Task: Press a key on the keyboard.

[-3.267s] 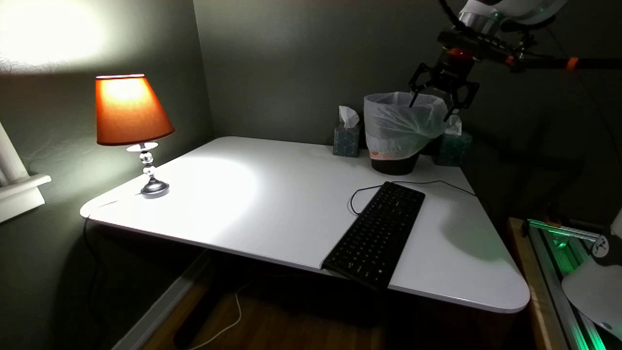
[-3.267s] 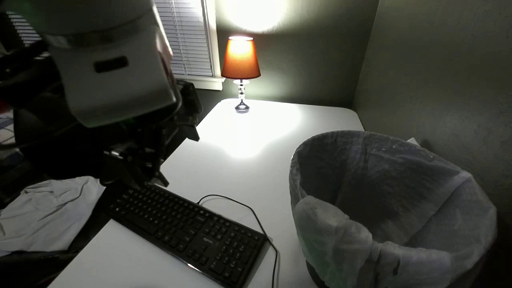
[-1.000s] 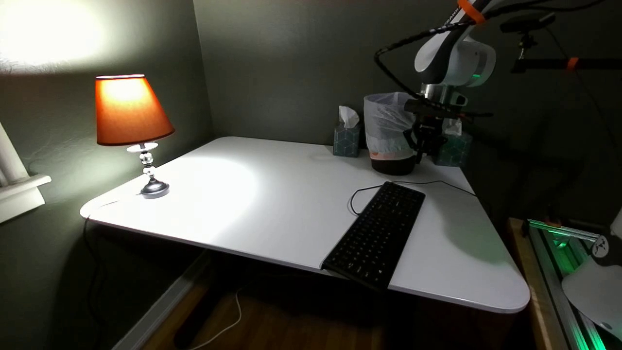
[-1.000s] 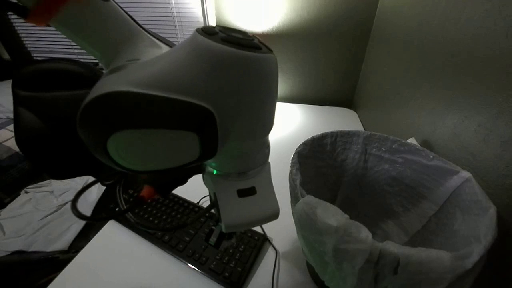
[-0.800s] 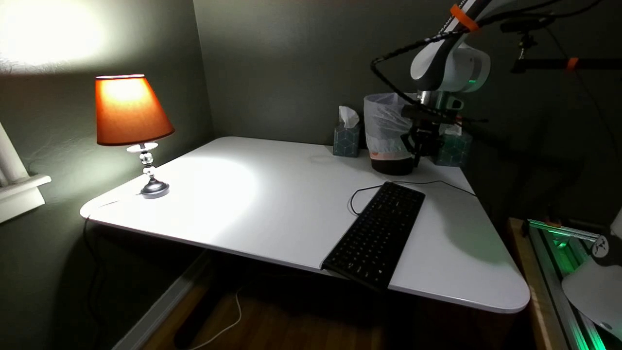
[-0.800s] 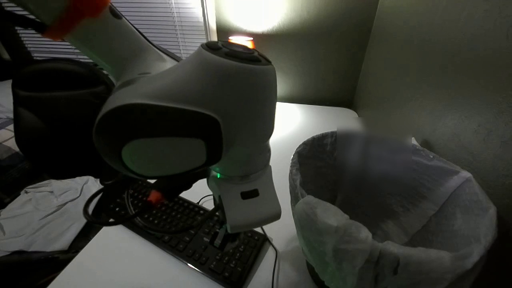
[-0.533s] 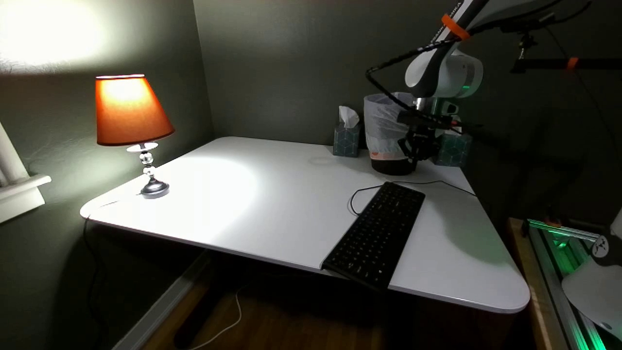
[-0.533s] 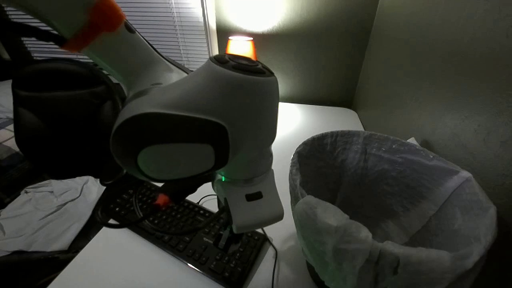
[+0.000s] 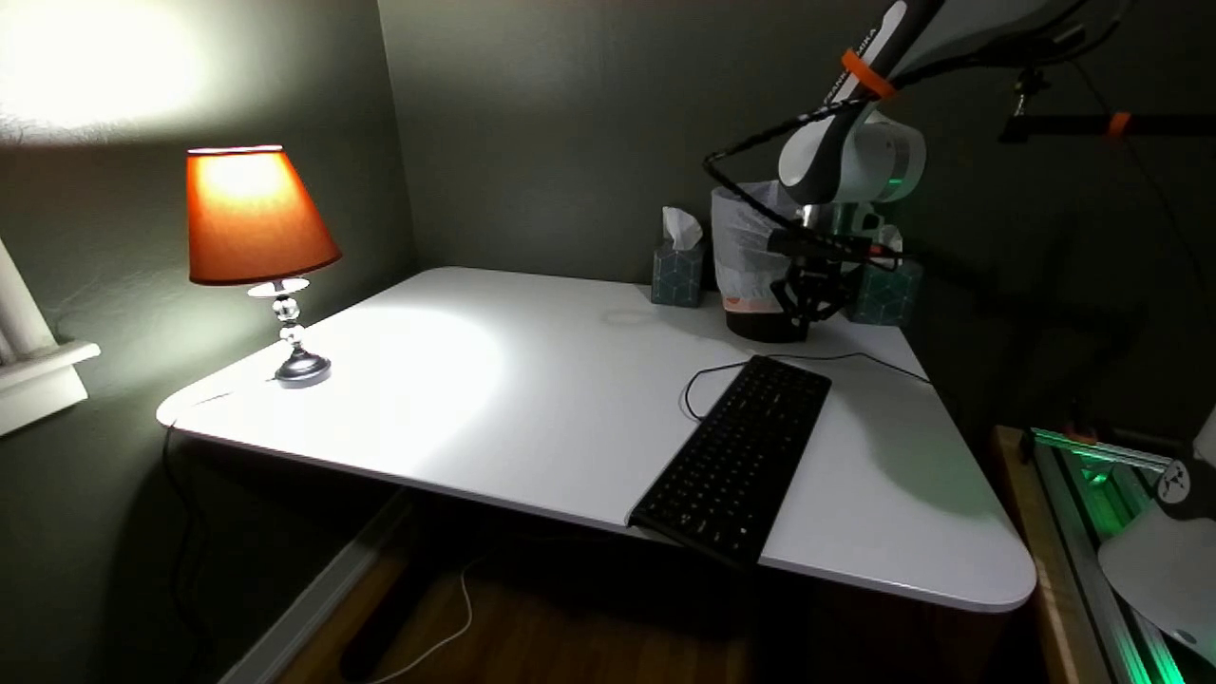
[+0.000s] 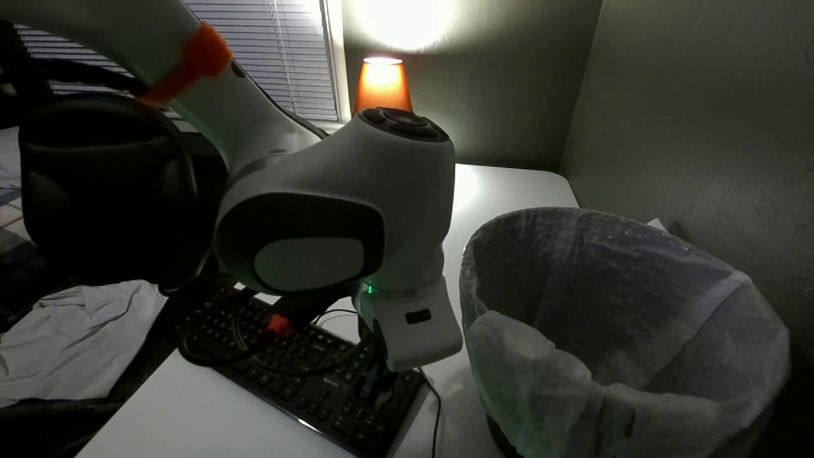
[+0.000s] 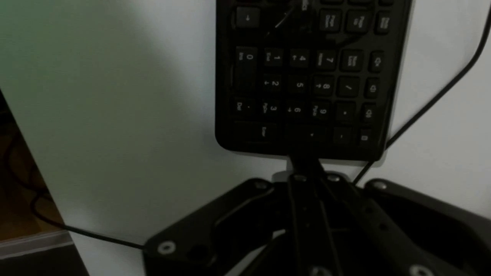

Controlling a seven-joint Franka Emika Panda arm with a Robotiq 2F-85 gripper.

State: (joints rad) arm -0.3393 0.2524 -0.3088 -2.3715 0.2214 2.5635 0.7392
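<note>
- The white desk (image 9: 551, 408) runs along the wall (image 9: 541, 142) on one edge; the table lamp (image 9: 261, 223) stands by the edge at one end.
- The Franka Panda arm (image 10: 356, 172) reaches over the edge opposite the lamp, sloping down toward that edge's corner with the wall edge, then bends so its last links point almost straight down.
- The lined waste bin (image 9: 746, 256) stands by the wall edge near that corner; a drift that way could, I judge, brush it.
- The black full-size keyboard (image 9: 736, 456) has its long axis running from the wall side out to the facing edge, where its end seems to reach slightly past the desk.
- The claw (image 11: 307, 163) is clenched, with nothing seen between its fingers (image 11: 305, 207). It hangs just off the short end by the numpad (image 11: 298, 90), so the keyboard lies ahead of it, away from the wall edge. Its exact height cannot be told.
- The plus key (image 11: 310, 134) is nearest, beside the Enter key (image 11: 262, 132); neither looks touched. Pressing probably calls for a short shift along the long axis, away from the wall edge, then straight down.
</note>
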